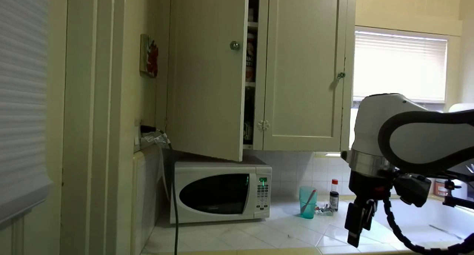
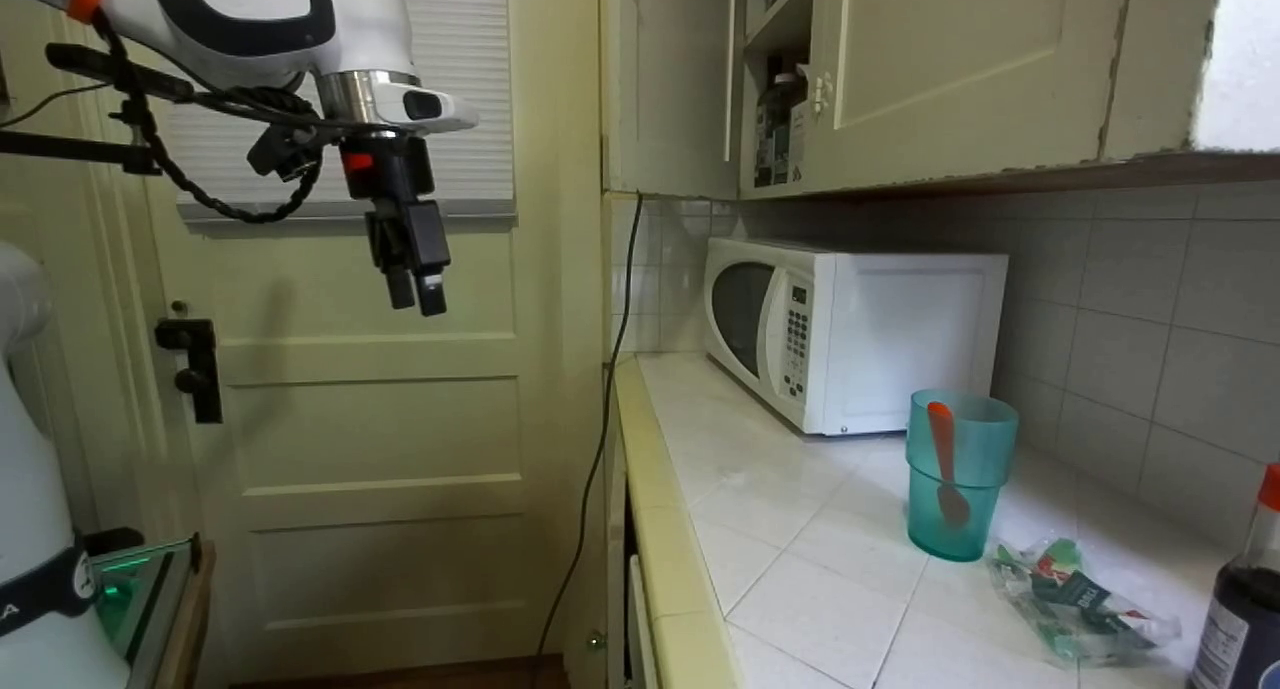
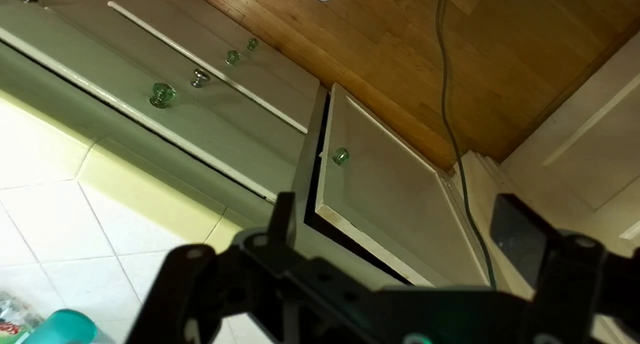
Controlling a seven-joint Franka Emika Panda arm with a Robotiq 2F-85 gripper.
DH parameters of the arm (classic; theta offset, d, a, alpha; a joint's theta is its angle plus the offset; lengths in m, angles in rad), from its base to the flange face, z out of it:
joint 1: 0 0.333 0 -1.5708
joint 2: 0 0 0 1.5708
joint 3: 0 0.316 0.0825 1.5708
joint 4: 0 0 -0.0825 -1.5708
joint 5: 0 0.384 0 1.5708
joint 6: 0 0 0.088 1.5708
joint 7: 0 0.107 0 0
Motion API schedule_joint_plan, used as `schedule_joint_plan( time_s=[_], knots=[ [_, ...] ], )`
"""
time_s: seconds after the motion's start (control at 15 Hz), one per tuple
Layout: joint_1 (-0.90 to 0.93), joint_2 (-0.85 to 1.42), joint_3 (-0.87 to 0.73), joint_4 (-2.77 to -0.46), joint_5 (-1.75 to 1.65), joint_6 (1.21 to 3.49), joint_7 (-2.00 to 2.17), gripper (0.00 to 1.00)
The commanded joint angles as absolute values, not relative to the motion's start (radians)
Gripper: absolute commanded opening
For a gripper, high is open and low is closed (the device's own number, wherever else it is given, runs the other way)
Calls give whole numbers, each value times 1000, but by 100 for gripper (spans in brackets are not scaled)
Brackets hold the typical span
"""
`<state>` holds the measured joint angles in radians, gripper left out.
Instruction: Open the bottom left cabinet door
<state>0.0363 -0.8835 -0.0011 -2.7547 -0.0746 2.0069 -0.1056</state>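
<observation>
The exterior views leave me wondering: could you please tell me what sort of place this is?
Most likely a home kitchen: a white microwave and a plastic cup stand on a tiled counter, with wall cupboards above.

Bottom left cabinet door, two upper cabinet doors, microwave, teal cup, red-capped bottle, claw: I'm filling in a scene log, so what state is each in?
Bottom left cabinet door: ajar, not wide open.
Upper left cabinet door: partly open.
Upper right cabinet door: shut.
Microwave: door shut, green display lit.
Teal cup: upright, a spoon in it.
Red-capped bottle: upright, capped.
Claw: open, gripping nothing.
</observation>
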Motion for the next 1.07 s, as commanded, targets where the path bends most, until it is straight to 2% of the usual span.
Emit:
schedule_joint_plan(
  time_s=[0.0, 0.33, 0.73, 1.0],
  knots=[
    [22, -855, -37, -2750, -166, 2032, -215, 100],
    [42, -740, -53, -2751, -267, 2092, -322, 100],
    [72, -560, 42, -2750, -339, 2162, -298, 100],
    [79, -556, 43, -2746, -315, 2133, -298, 100]
  ],
)
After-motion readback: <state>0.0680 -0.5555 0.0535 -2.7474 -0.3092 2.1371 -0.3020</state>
